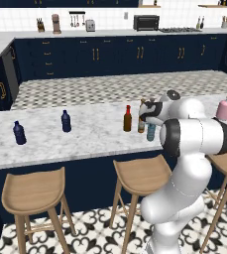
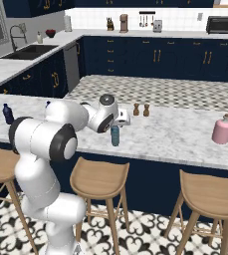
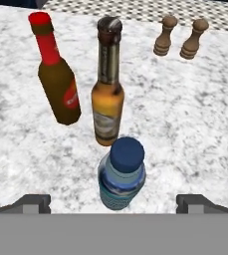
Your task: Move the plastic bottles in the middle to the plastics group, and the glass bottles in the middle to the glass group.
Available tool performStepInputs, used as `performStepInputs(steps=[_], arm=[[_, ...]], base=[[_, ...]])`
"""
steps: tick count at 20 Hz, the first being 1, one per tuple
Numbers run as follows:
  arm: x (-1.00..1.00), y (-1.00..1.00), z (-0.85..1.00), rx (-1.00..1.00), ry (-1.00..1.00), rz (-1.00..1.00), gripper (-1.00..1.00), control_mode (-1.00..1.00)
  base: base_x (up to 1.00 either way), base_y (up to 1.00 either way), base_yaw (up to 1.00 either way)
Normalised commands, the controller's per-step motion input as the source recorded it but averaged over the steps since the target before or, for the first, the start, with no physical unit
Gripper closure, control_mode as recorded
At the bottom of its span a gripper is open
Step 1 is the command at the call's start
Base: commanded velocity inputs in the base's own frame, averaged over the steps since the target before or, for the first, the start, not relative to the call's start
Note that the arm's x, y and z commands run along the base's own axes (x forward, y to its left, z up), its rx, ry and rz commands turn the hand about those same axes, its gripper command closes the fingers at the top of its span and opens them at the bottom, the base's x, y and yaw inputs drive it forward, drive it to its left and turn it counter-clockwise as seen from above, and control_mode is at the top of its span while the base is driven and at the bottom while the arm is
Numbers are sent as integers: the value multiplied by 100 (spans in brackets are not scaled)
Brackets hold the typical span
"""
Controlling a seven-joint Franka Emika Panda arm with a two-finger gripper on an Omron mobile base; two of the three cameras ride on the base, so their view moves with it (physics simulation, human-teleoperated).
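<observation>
The gripper [image 3: 113, 201] hangs over the counter [image 3: 195, 129] with its jaws spread wide, nothing between the fingertips [image 3: 33, 203] but air, and the teal bottle [image 3: 121, 175] stands upright right below, centred in the gap and touching neither tip. Just beyond it, the amber bottle [image 3: 107, 89] stands close behind, and beside that the brown bottle [image 3: 57, 74] with the red cap, the two near each other but apart. Farther back, two small shakers [image 3: 180, 37] sit side by side.

From the left base view, the hand [image 1: 152, 111] sits right at the middle cluster: brown bottle [image 1: 128, 119] clear to see, the teal one [image 1: 150, 132] peeking out below the wrist. Well off to the left on the same counter [image 1: 85, 139] stand the two navy bottles [image 1: 66, 121], spaced apart from each other, the farther one [image 1: 19, 133] near the counter's left end. Way out on the right end, the pink bottle [image 1: 225, 109] stands alone.

From the right base view, the teal bottle [image 2: 115, 134] stands just under the hand, the shakers [image 2: 141, 109] behind it, and the pink bottle [image 2: 222, 129] well apart to the right.
</observation>
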Motion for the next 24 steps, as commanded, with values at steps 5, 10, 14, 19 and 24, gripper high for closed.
performStepInputs(steps=[5, 10, 14, 19, 24], arm=[[1, 0, -19, 0, 0, 0, -100, -100], [8, 0, -9, 0, 0, 0, -100, -100], [14, 0, -10, 0, 0, 0, -100, -100], [6, 0, -14, 0, 0, 0, -100, -100], [0, 0, -10, 0, 0, 0, -100, -100]], base=[[0, 0, 0], [0, 0, 0], [0, 0, 0], [0, 0, 0], [0, 0, 0]])
